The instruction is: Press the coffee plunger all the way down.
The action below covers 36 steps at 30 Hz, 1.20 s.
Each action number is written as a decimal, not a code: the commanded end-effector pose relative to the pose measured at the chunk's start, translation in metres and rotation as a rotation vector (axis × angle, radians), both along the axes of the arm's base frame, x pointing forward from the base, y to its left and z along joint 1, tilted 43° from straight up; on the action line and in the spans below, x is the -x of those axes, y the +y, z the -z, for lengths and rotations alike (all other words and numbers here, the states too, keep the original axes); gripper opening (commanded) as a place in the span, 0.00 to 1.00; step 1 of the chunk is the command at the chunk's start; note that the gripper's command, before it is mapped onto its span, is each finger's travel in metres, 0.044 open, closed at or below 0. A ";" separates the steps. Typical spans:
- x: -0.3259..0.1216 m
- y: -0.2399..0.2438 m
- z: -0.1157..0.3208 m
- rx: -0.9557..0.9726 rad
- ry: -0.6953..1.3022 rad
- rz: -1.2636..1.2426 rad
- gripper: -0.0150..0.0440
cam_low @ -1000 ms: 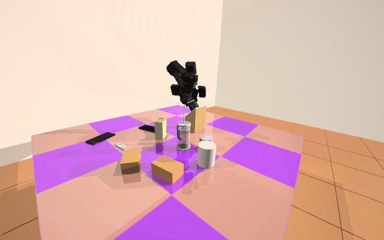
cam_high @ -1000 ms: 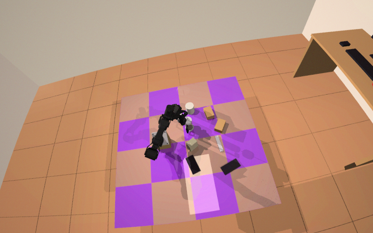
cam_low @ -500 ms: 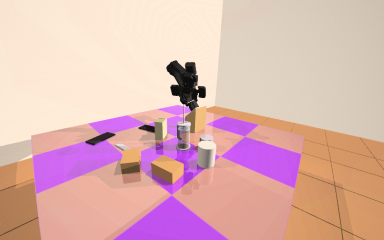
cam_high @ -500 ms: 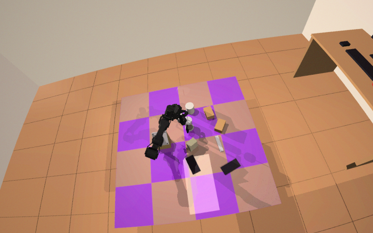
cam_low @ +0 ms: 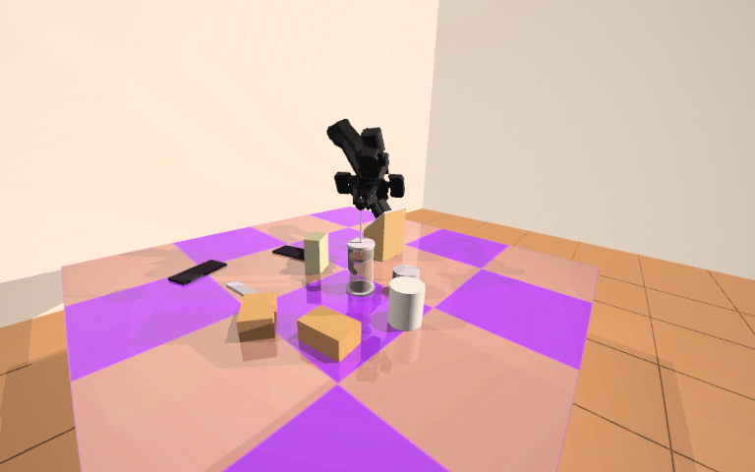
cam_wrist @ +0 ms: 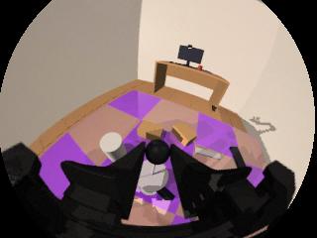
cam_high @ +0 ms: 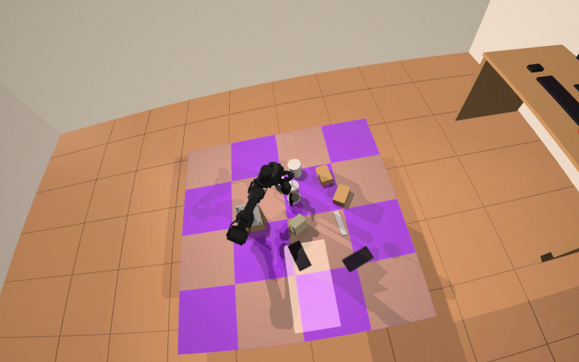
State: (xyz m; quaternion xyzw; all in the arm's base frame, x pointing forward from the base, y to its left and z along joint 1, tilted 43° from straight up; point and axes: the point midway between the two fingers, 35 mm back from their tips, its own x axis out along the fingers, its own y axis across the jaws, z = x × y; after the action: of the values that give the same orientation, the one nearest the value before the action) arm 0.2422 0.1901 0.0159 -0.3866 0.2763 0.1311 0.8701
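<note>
Arm [cam_low: 359,147] all matte black, blocky chunky links, boxy motor housings sticking out both sides nr wrist. Gripper [cam_wrist: 158,159]: two broad black wedge fingers. Pale grey base plate [cam_high: 257,216].

High top, low exterior, fisheye wrist
</note>
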 end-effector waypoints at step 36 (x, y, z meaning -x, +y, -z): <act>-0.016 -0.044 0.061 0.037 0.033 0.010 0.46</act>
State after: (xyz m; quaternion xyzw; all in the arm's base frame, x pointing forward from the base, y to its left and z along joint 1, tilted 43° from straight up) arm 0.2615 0.1642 -0.0292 -0.3798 0.2677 0.1374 0.8748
